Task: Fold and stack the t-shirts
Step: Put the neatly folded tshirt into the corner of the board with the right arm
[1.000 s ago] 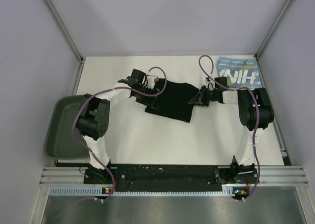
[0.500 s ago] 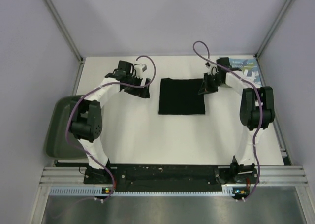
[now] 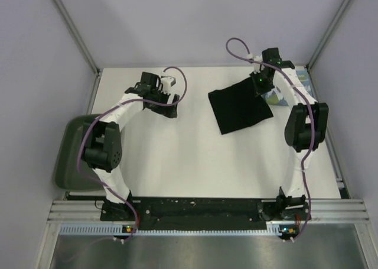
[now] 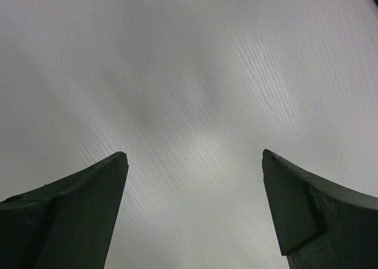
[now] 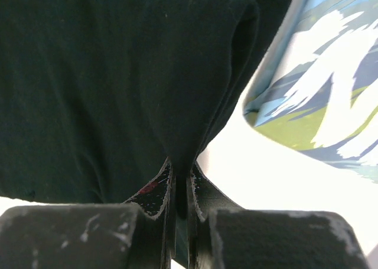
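The folded black t-shirt (image 3: 239, 108) lies tilted at the back right of the white table. My right gripper (image 3: 261, 87) is shut on its far right corner; in the right wrist view the black t-shirt (image 5: 118, 86) is pinched between the fingers (image 5: 156, 192). Beside it lies the light blue t-shirt (image 5: 331, 97) with white letters; from above the light blue t-shirt (image 3: 302, 78) is mostly hidden by the right arm. My left gripper (image 3: 169, 106) is open over bare table at the back left, with nothing between its fingers (image 4: 77, 210).
A dark green tray (image 3: 68, 156) sits off the table's left edge. Grey walls and metal frame posts enclose the back and sides. The arm bases stand on a black rail (image 3: 201, 210) at the near edge.
The left gripper has moved away from the black shirt and opened a little wider at the back left. The right gripper has dragged the folded black shirt right and back, toward the blue shirt, turning it.
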Action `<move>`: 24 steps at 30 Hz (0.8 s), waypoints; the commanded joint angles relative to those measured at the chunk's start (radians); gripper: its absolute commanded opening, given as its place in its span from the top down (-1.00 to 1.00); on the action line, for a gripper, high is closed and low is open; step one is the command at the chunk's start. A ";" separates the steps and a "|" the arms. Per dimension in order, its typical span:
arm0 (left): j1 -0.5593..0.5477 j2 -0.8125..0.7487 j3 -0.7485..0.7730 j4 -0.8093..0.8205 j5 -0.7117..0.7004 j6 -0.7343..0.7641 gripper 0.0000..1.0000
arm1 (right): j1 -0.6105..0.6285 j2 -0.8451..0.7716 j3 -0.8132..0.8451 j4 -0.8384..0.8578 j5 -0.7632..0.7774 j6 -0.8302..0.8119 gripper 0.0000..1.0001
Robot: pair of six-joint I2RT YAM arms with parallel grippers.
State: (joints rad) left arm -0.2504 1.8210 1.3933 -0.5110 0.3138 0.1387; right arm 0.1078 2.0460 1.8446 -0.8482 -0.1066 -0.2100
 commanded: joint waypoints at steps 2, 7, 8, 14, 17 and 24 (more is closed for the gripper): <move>-0.001 -0.065 0.019 -0.009 -0.050 0.055 -0.97 | -0.016 0.092 0.194 -0.066 0.159 -0.063 1.00; -0.001 -0.048 0.032 -0.029 -0.030 0.078 -0.97 | -0.014 0.158 0.338 -0.084 0.268 -0.068 1.00; -0.001 -0.043 0.036 -0.032 -0.031 0.079 -0.98 | -0.016 0.166 0.364 -0.086 0.286 -0.069 1.00; -0.003 -0.032 0.044 -0.034 -0.039 0.087 -0.97 | -0.016 0.195 0.481 -0.081 0.386 -0.118 1.00; -0.003 -0.032 0.041 -0.037 -0.038 0.091 -0.97 | -0.025 0.200 0.530 -0.081 0.409 -0.118 1.00; -0.003 -0.038 0.038 -0.038 -0.044 0.098 -0.98 | -0.053 0.206 0.593 -0.072 0.435 -0.147 1.00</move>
State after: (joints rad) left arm -0.2504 1.8088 1.3937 -0.5507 0.2707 0.2161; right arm 0.0822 2.2494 2.3627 -0.9535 0.2687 -0.3225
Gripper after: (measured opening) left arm 0.987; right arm 0.028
